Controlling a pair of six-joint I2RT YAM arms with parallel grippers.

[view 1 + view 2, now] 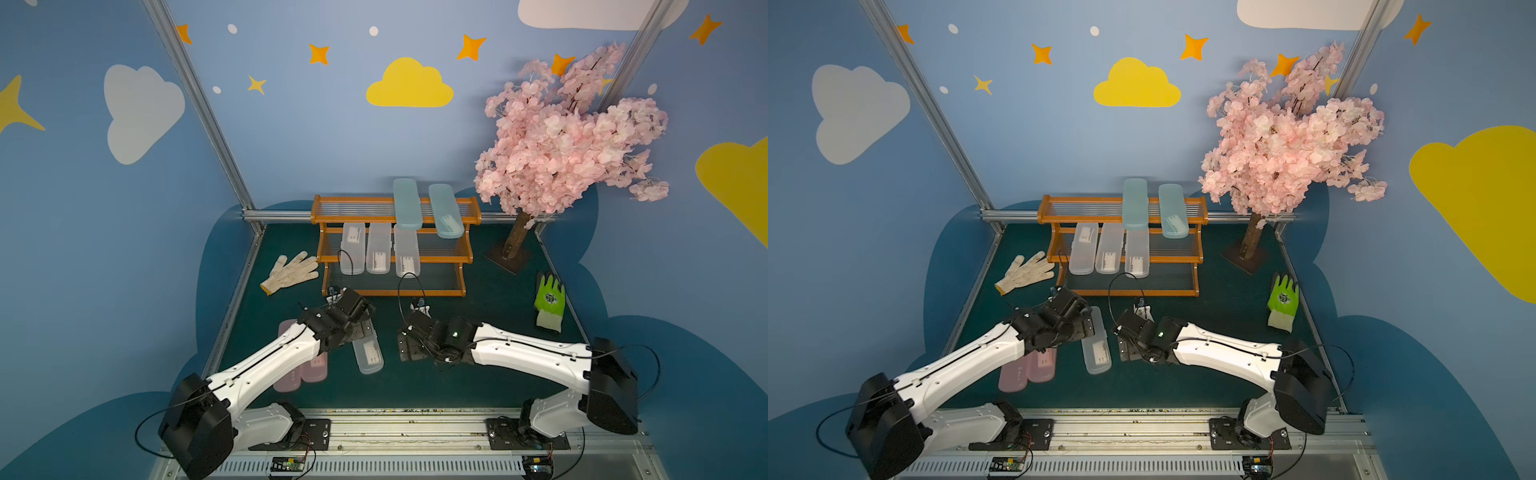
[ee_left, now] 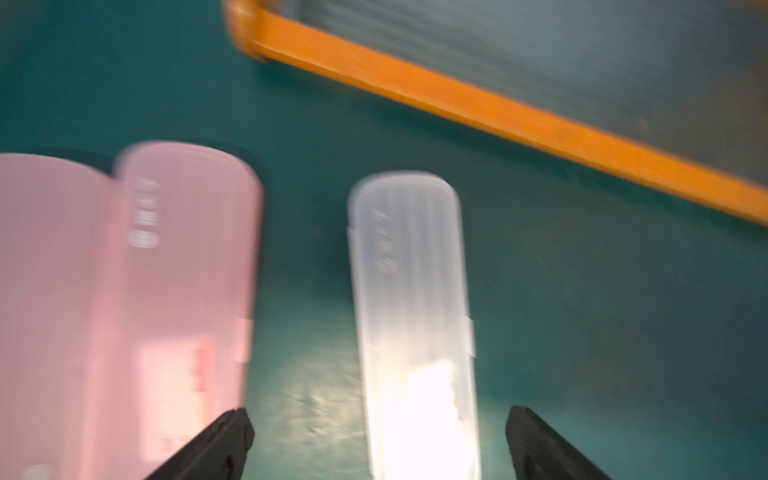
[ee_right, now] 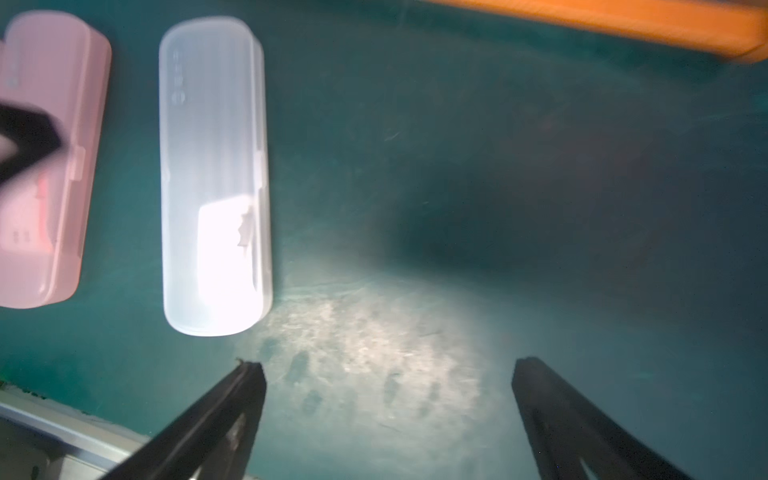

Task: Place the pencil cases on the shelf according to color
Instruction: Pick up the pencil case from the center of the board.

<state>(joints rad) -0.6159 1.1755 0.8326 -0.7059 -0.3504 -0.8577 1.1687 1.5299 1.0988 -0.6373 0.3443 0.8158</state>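
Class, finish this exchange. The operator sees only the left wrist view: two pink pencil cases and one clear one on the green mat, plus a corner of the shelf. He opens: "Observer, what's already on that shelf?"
Observer: Two light blue pencil cases lie on the top tier of the shelf.
Operator: Any clear ones shelved?
Observer: Three clear pencil cases, side by side on the middle tier.
Operator: Where's the other arm?
Observer: The right end effector is open, empty, over the green mat beside your loose clear pencil case.
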